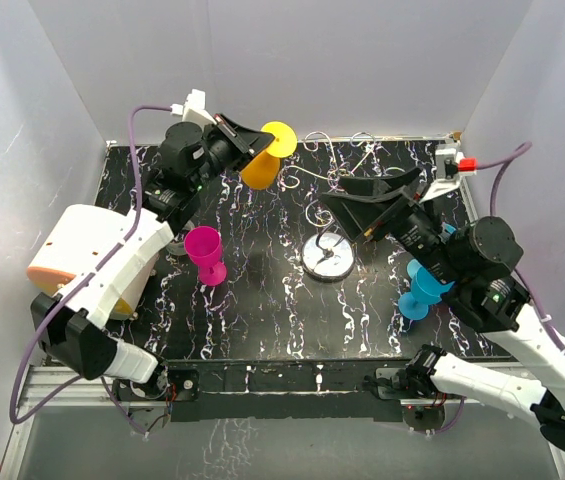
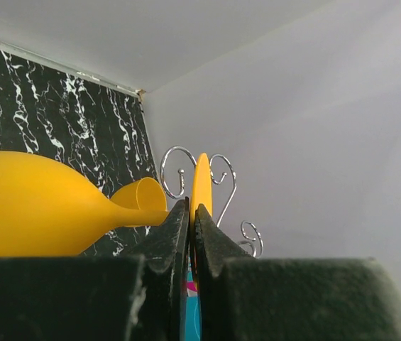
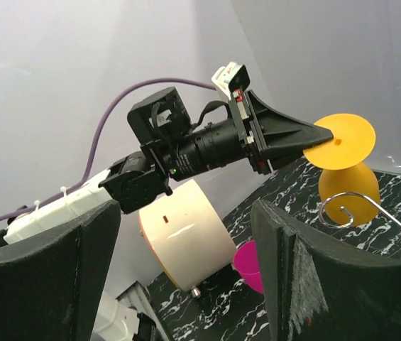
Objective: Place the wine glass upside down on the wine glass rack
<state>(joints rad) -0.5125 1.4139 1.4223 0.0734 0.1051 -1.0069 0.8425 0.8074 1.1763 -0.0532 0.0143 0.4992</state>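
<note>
A yellow wine glass [image 1: 260, 168] hangs upside down over the back of the table, foot disc [image 1: 280, 137] on top and bowl below. My left gripper [image 1: 265, 142] is shut on the edge of that foot. In the left wrist view the fingers [image 2: 175, 227] pinch the thin yellow disc [image 2: 201, 181], and the bowl [image 2: 37, 213] lies to the left. The wine glass rack's round base [image 1: 327, 255] sits mid-table, and its wire loops [image 2: 223, 170] curl just past the foot. My right gripper [image 1: 334, 190] stands open and empty above the rack, to the glass's right.
A pink glass [image 1: 205, 250] stands upright left of the rack. A blue glass [image 1: 424, 288] stands at the right, partly under my right arm. A white cylinder [image 1: 92, 250] sits at the table's left edge. White walls enclose the black marbled table [image 1: 262, 320].
</note>
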